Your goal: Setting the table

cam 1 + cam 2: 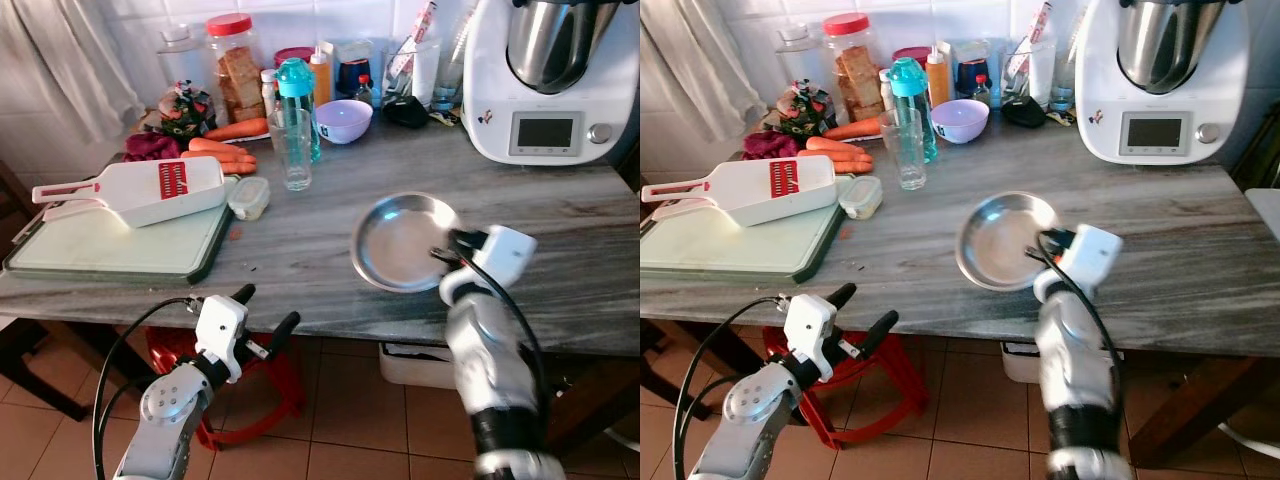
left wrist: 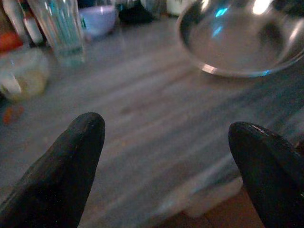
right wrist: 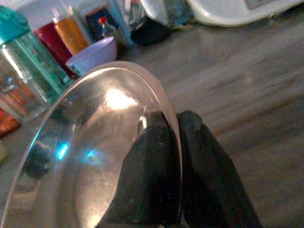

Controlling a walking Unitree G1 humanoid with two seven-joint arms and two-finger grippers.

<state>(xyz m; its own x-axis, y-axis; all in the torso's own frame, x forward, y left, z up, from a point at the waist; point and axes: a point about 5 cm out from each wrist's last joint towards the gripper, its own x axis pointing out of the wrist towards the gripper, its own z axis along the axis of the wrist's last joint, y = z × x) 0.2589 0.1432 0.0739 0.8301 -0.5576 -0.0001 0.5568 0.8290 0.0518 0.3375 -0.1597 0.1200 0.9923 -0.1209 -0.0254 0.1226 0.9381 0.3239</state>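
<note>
Right pincer (image 3: 173, 142) pinches plate (image 1: 400, 240) rim.

The metal plate (image 1: 400, 243) is held above the desk (image 1: 300, 250), gripped at its right rim by the right claw (image 1: 448, 252). Left of the plate a cutting board (image 1: 120, 250) is laid; behind-left, a glass (image 1: 292, 150); behind-right, a kitchen machine (image 1: 545, 80).

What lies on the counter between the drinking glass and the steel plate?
Bare grey counter separates the drinking glass from the steel plate, as the left eye view shows.
</note>
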